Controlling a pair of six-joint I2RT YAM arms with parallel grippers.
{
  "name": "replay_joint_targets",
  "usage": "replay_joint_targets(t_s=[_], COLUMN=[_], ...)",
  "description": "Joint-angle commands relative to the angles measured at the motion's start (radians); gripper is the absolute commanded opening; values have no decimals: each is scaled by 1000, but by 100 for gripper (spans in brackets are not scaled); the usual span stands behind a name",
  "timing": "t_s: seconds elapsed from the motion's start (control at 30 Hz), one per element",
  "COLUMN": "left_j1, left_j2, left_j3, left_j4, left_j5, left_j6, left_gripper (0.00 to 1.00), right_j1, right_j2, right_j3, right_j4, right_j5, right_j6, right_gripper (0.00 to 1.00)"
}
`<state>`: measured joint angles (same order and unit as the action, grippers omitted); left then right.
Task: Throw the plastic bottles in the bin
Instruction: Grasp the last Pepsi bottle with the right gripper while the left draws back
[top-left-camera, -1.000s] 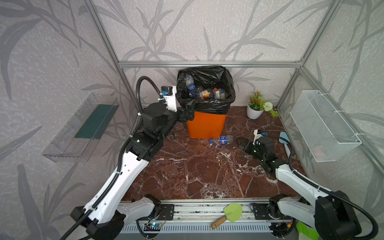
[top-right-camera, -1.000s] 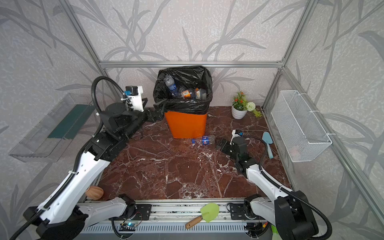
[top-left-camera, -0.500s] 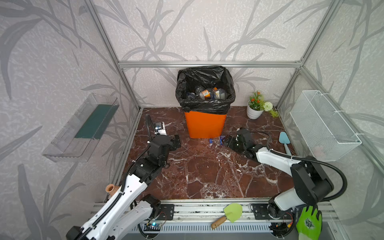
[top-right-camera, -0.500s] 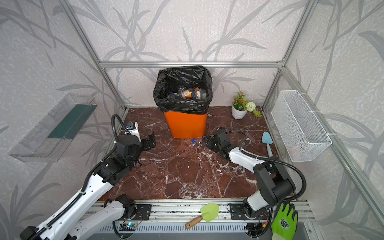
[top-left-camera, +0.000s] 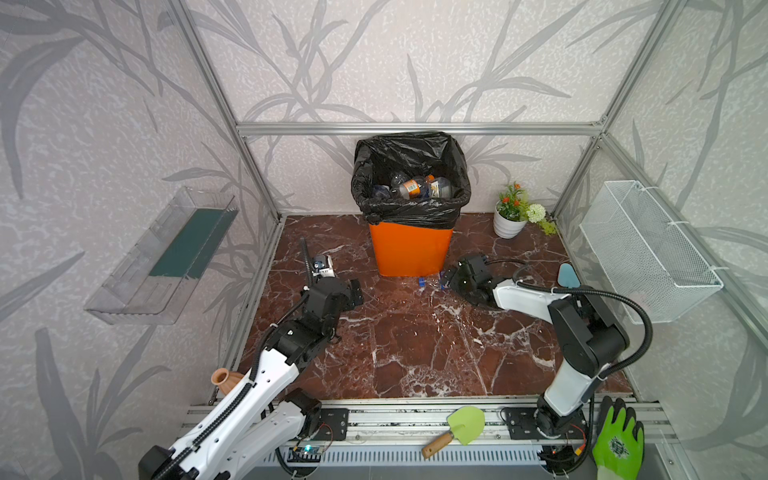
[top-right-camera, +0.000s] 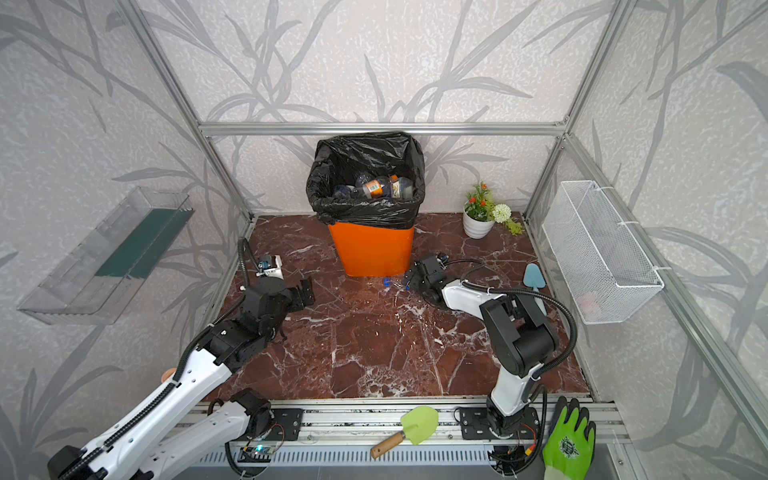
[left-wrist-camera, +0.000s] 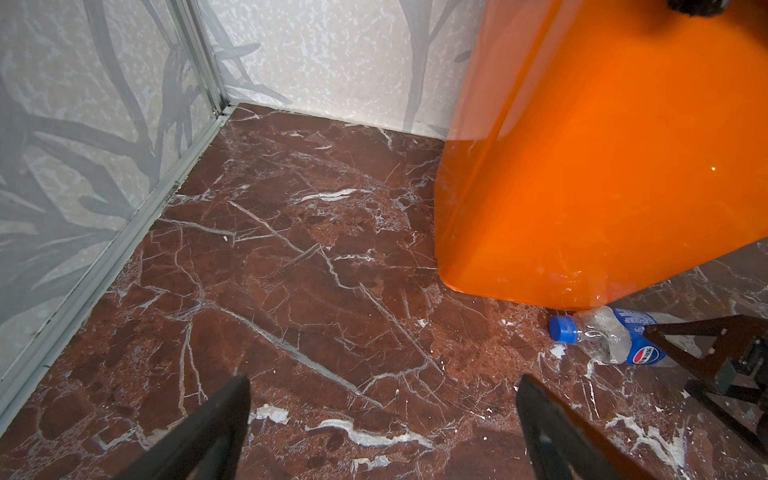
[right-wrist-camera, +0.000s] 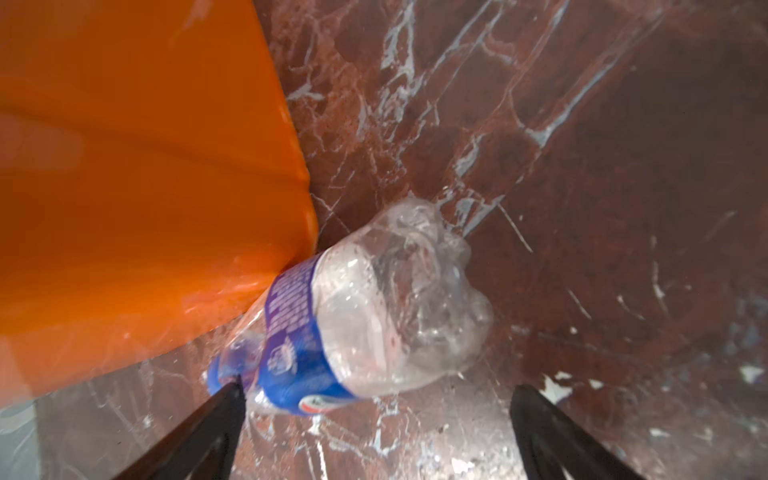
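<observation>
The red marble table (top-left-camera: 415, 353) is taken up partly by the two arms. At its far edge the bin (top-left-camera: 409, 249) stands upright. Several plastic bottles (top-left-camera: 411, 188) are seen piled inside its black liner, close to the rim, so most of the task is judged done.

The left hand (left-wrist-camera: 382, 382) is held high over bare table, left of the bin in both top views, with its jaws spread wide and nothing held. The right hand (right-wrist-camera: 378, 388) is set low at the bin's front corner, its jaws likewise spread wide and nothing gripped.

The last bottle (right-wrist-camera: 365, 324), crumpled, blue-labelled and blue-capped, lies on its side on the table, touching the bin's base, just ahead of the right fingers. No other bottle is seen on the table. It remains to be grasped, lifted and dropped in.
</observation>
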<state>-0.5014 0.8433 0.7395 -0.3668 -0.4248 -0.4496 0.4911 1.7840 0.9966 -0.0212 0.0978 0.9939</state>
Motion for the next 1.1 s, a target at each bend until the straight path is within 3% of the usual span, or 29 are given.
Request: replay_joint_targets(t_s=[0.0,0.27,0.57,0.73,0.83,1.07], left_j1=[6,12,15,17,19,20], left_j2=[5,9,16,21,29,59], left_j3=[-10,-13,-14,-18,-22,-20], left_j4=[0,-1,0,5,17,27], left_j5=[0,8,13,15,20,43], left_j6=[-23,-32,-42,-48,-51,-66], left_gripper=[99,99,99,99,99,99], right_j1=[0,-30,-101,-161,-172,-167], right_j2=[45,67,-32,-124,-159,-178], right_j3=[71,58,-10,-58,-64,-59], right_j4=[-112,-140,-183,-207,-205,-143], right_j5=[60,58,-10,-25,-42,-80], right_j6=[-35,-160,-341,-391,-391,-301], right_gripper=[98,88,73,75,82,95])
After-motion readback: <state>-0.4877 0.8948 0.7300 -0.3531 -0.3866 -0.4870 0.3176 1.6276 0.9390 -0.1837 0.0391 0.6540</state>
